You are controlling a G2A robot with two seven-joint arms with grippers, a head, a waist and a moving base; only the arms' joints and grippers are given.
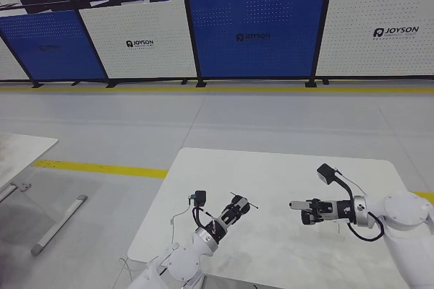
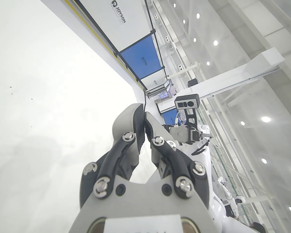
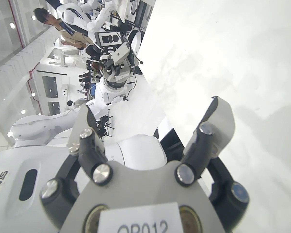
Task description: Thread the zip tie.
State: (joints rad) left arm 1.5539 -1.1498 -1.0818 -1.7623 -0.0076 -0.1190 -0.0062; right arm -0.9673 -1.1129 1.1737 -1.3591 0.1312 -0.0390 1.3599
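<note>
Black on white from above: thin zip tie (image 1: 244, 201) pinched in left gripper (image 1: 236, 209) over matte table (image 1: 289, 173), right gripper (image 1: 298, 206) near, facing it. From left wrist: clamped tight on the narrow strap with ribbed black pads (image 2: 139, 121). From right wrist: spread wide, empty, black fingers with smooth grey tips
</note>
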